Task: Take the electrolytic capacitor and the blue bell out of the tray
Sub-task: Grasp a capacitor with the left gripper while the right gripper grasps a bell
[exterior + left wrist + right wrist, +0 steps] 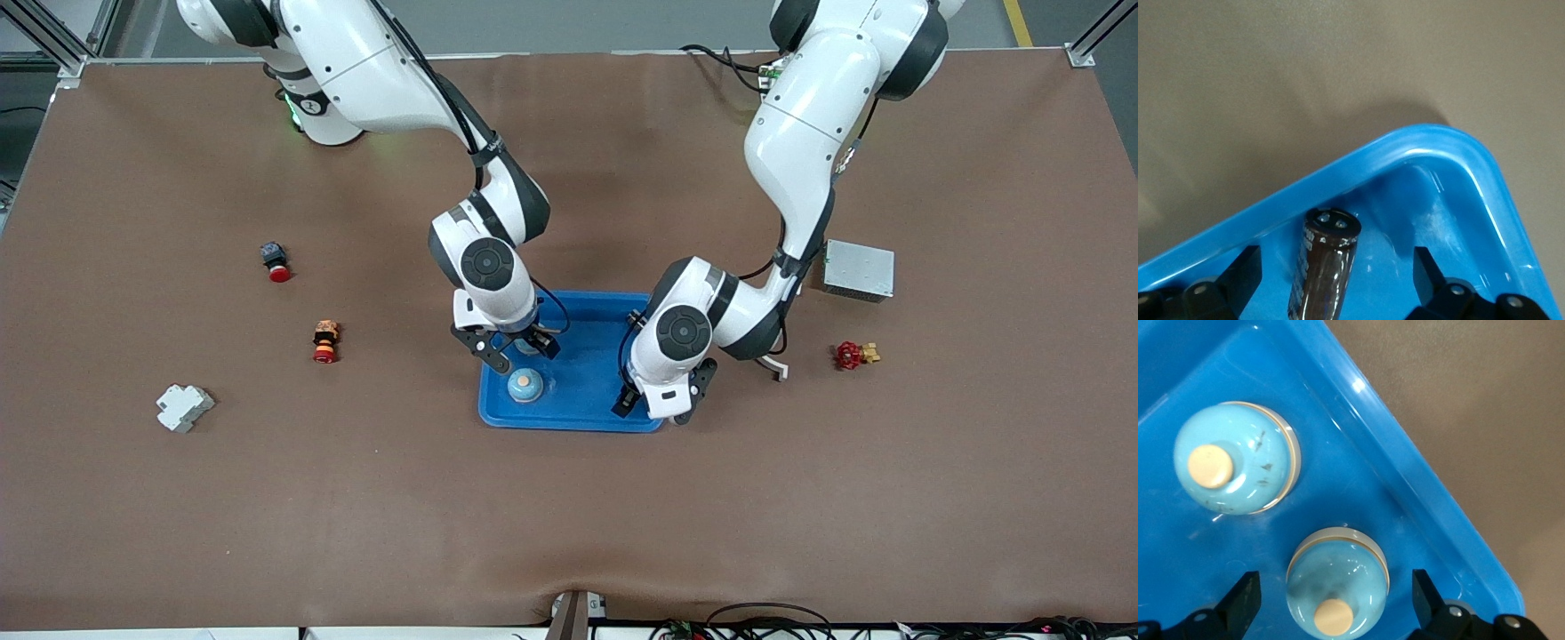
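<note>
Both claws gape wide, empty, we note: left gripper (656, 402) over capacitor (1323, 265), right gripper (518, 349) over bell (1337, 585) in blue tray (587, 404) on brown table (569, 516).

Brown worktop under even light

A brown mat (569, 498) covers the worktop edge to edge, aluminium frame posts (53, 44) stand at the corners by the arm bases, and cables (765, 622) trail along the near edge.

High front view; wrist views close, sharing tray (587, 400).
</note>
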Controlling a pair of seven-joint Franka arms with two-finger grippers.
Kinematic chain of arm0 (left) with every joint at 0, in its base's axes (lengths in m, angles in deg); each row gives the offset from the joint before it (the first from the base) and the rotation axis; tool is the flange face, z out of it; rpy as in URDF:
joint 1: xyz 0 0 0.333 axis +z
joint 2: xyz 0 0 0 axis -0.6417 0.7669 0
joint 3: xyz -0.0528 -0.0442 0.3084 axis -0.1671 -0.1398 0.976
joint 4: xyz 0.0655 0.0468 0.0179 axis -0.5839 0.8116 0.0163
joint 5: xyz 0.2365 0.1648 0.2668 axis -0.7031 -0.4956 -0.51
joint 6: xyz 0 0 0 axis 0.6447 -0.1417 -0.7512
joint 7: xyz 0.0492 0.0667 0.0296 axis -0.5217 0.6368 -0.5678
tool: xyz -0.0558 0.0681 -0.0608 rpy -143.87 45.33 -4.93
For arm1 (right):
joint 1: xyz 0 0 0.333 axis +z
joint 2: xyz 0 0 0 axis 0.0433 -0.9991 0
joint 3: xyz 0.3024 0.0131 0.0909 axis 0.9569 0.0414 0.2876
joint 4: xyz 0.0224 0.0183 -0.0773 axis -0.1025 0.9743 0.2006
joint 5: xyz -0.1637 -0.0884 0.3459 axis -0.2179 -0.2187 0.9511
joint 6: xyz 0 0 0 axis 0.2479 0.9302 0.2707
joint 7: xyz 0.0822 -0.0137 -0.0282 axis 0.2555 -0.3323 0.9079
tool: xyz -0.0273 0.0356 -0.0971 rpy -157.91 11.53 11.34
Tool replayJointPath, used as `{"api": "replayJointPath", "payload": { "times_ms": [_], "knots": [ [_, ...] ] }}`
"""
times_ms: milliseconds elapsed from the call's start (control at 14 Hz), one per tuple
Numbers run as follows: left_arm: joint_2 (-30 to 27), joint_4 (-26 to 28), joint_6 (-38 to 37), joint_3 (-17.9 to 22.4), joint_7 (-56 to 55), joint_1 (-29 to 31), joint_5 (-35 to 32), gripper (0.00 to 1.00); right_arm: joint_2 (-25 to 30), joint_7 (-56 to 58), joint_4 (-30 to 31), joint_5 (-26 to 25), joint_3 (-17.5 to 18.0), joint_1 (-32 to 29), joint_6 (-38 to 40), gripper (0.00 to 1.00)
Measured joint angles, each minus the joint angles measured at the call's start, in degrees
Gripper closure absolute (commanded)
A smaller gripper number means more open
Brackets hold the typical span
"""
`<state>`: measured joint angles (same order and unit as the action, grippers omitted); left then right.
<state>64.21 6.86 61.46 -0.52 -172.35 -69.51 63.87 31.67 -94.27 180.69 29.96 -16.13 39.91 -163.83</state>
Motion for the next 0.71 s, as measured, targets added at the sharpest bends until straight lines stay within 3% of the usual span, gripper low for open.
{"api": "replayJointPath", "payload": {
  "times_ms": [214,429,643,714],
  "knots": [
    [0.0,-0.2,0.2,0.0,0.0,0.0,0.0,0.43,-0.9,-0.8,-0.8,0.0,0.0,0.2,0.0,0.00],
    [0.0,-0.7,0.3,0.0,0.0,0.0,0.0,0.68,-1.4,-1.1,-1.6,0.0,0.0,0.7,0.0,0.00],
    [-0.1,-0.8,0.4,0.2,0.0,0.0,0.0,0.98,-1.8,-1.2,-2.0,0.0,0.0,0.9,0.0,0.17],
    [-0.1,-0.9,0.4,0.3,0.0,0.0,0.0,1.00,-1.8,-1.2,-2.3,0.0,0.0,0.9,0.0,0.28]
  ]
}}
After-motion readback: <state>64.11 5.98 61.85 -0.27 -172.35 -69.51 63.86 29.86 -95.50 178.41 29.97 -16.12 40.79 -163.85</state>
